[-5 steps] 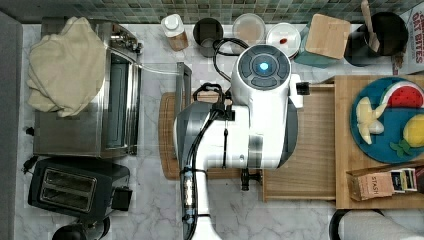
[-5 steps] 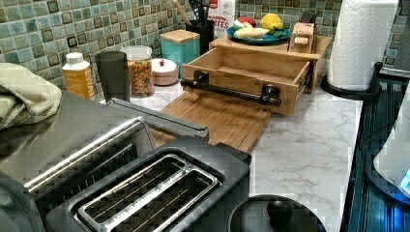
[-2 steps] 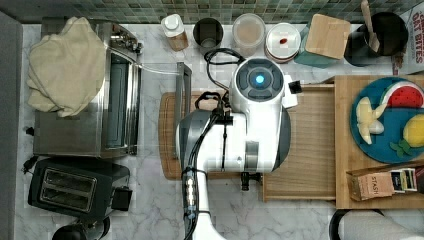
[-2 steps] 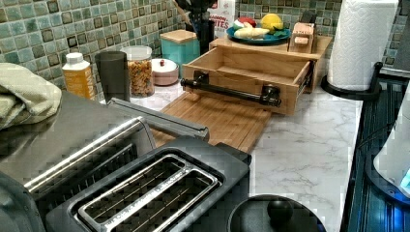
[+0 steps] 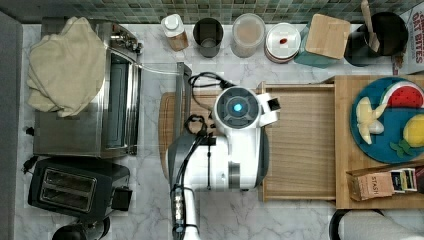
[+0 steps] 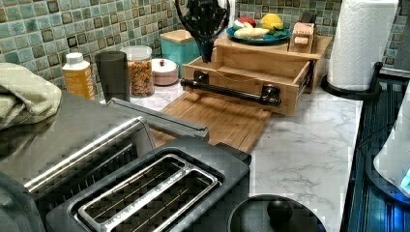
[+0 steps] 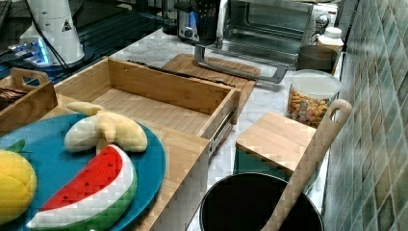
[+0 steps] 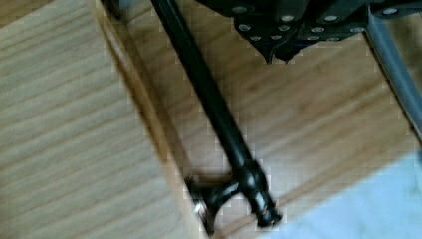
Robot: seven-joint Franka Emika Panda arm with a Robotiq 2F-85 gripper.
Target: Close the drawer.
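Note:
The bamboo drawer [image 5: 300,145] stands pulled out of its wooden cabinet, and its tray is bare inside [image 7: 159,106]. A long black bar handle [image 6: 232,92] runs across its front. My gripper [image 6: 205,50] hangs just above the handle's far end in the left view, fingers together and holding nothing. In the wrist view the gripper [image 8: 278,55] sits close beside the handle [image 8: 214,114], over the cutting board, apart from the bar. In the top view my white arm [image 5: 237,107] covers the drawer's front.
A darker cutting board [image 6: 217,121] lies in front of the drawer. The toaster oven [image 5: 115,100] has its glass door down beside it, with a black toaster [image 5: 75,185] nearby. Jars [image 5: 247,32] line the back wall. A fruit plate [image 5: 387,125] tops the cabinet.
My arm has moved toward the top view's left and lower edge. The gripper has come down into the left view to the handle's far end. The drawer has not moved.

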